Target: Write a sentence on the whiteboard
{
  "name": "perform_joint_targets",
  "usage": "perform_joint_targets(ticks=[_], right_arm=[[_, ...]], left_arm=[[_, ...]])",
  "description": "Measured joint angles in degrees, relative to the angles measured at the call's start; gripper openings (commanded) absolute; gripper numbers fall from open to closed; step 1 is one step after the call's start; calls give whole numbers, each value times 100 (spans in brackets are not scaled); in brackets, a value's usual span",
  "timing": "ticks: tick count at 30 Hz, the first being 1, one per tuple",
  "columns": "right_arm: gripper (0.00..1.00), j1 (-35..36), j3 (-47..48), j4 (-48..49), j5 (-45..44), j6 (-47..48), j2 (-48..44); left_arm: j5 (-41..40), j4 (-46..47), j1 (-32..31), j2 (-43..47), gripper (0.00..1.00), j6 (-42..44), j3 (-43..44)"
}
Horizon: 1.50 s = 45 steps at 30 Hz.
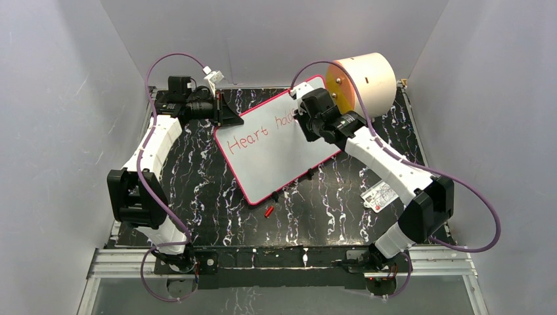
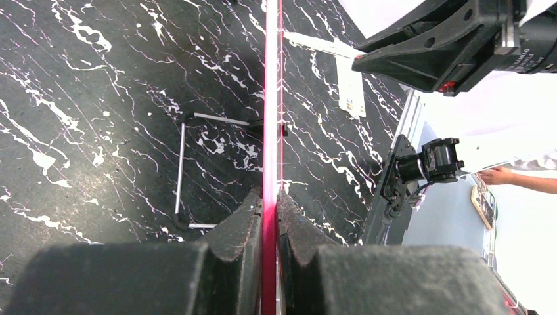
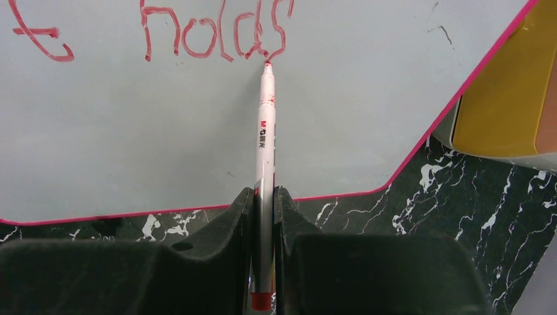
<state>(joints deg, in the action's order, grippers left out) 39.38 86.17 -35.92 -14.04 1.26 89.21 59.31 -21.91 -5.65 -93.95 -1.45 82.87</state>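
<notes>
One black worktop [image 1: 328,203], veined with white, fills most of the overhead view we share. On its far middle is the whiteboard [image 1: 276,164], a large white rectangle with a thin pink-red rim, turned at a slant. Just beside its far right corner lies a cream cylinder [image 1: 371,82] with an orange face.

We see the left tool [image 2: 269,197] at the board's far left rim, its two dark fingers pinching the thin edge between them. The right tool [image 3: 264,193] hangs over the far right part of the board, its fingers clamped on a white marker [image 3: 265,144] whose red tip touches the surface.

At that tip ends the sentence [image 3: 210,33], in thin red handwriting; we can read "Heart holds". Smallest of all, a red piece [image 1: 268,211] lies on the worktop just off the board's near edge.
</notes>
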Motion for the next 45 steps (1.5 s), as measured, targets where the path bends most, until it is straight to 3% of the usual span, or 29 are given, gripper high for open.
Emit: perform_joint_targets(ticks=[4,13,20,25,30,35,45], right_arm=[[0,0,-219,85,-50,-20,-293],[0,0,-382,291,-50,-33,-890],[0,0,-564,313,201,-52,-1016],[0,0,-621,354,551,-81,-1108],[0,0,-647,463,1029,-136,-1241],[0,0,-647,494,1633,-153,-1349],[0,0,-737,658,2883,-210,-1364]], left_arm=[[-76,-44,0,20,7,-2,2],[-612,-330,-37,52,43,22,129],[-1408,-605,-63,138,58,186,365],[-2284,-691,-79,702,71,280,365],[-2942,-343,-212,1939,76,420,-59],[-3228,-50,-984,2992,78,798,-656],[-3362,98,-2269,3222,79,1939,-1416]])
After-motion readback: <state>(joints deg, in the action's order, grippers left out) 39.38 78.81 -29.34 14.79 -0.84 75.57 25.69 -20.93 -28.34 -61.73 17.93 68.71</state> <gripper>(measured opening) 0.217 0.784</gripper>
